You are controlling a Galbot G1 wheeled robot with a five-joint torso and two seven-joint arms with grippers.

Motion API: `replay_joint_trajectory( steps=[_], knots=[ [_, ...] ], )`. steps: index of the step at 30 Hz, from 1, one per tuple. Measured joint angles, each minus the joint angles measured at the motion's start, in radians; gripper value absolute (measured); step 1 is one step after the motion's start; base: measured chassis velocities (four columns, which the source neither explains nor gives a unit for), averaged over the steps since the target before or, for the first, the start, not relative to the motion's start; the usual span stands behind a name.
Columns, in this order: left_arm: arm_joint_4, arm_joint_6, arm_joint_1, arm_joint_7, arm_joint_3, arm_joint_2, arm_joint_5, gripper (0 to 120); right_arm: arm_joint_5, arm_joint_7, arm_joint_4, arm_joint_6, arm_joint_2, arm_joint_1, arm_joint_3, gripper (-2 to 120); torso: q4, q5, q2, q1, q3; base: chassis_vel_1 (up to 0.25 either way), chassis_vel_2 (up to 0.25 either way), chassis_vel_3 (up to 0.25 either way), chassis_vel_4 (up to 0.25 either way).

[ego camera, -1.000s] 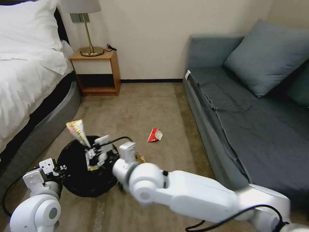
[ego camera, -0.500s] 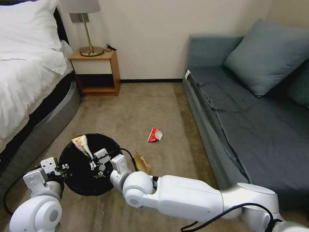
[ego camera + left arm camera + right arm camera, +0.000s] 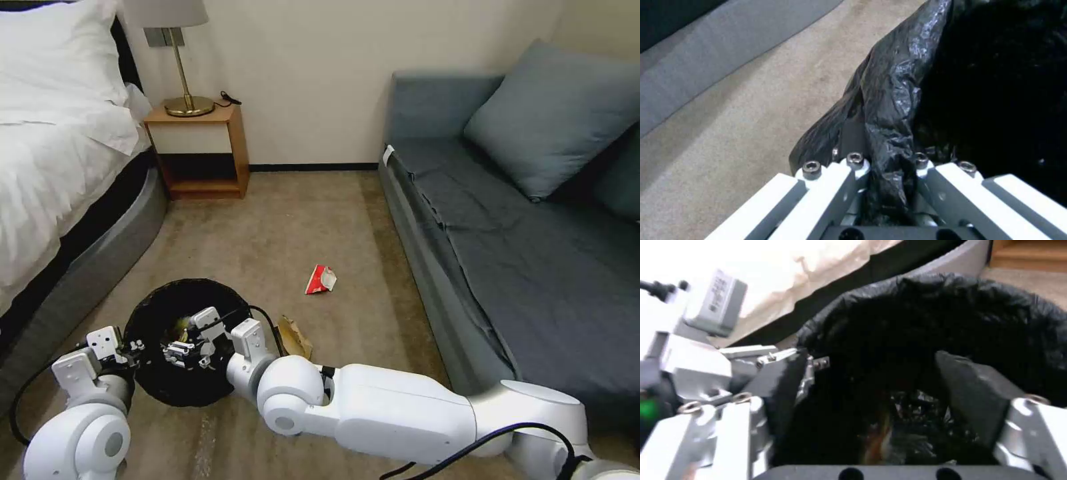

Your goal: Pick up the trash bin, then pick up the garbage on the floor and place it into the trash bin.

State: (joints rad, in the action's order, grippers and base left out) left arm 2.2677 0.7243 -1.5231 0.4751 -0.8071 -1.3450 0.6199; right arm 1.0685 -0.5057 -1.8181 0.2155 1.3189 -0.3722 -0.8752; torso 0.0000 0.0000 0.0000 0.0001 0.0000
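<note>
While the left gripper [image 3: 889, 186] keeps the trash bin [image 3: 167, 313] steady on the floor, its fingers [image 3: 835, 186] pinching the liner rim, the right gripper [image 3: 190, 340] hangs above the bin mouth, fingers [image 3: 969, 386] spread wide and empty. A gold wrapper [image 3: 876, 436] lies inside below; the red-and-white packet [image 3: 321, 279] and tan paper scrap [image 3: 293, 337] lie on the floor to the right.

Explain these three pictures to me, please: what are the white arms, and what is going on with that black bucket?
They belong to a two-armed robot. One picture looks down from its head; the others come from cameras on its wrists. The left gripper is shut on the rim of the trash bin, a small bin lined with a black bag. The right gripper is open over the bin's mouth. On the carpet lie a red-and-white packet and a tan paper scrap.
</note>
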Motion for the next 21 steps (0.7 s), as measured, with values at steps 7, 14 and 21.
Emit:
replay_joint_trajectory(
  steps=[7,14,21],
  knots=[
    [-0.024,-0.003,0.005,-0.001,-0.012,0.003,0.002,3,0.001,-0.012,-0.038,0.016,-0.004,0.036,0.055,93,0.0001,0.0,0.0,0.0,0.0,0.0,0.0,0.0,0.0],
    [-0.065,-0.012,0.018,-0.013,-0.078,0.027,-0.005,3,-0.013,-0.033,-0.074,0.087,-0.092,0.082,0.224,95,0.0001,0.0001,0.0,0.0,0.0,0.0,0.0,0.0,0.0],
    [-0.091,-0.019,0.019,-0.024,-0.143,0.052,-0.001,3,-0.049,-0.085,-0.09,0.196,-0.268,-0.033,0.319,99,-0.0004,0.0004,0.0,0.0,0.0,0.0,0.0,0.0,0.0]
  ],
)
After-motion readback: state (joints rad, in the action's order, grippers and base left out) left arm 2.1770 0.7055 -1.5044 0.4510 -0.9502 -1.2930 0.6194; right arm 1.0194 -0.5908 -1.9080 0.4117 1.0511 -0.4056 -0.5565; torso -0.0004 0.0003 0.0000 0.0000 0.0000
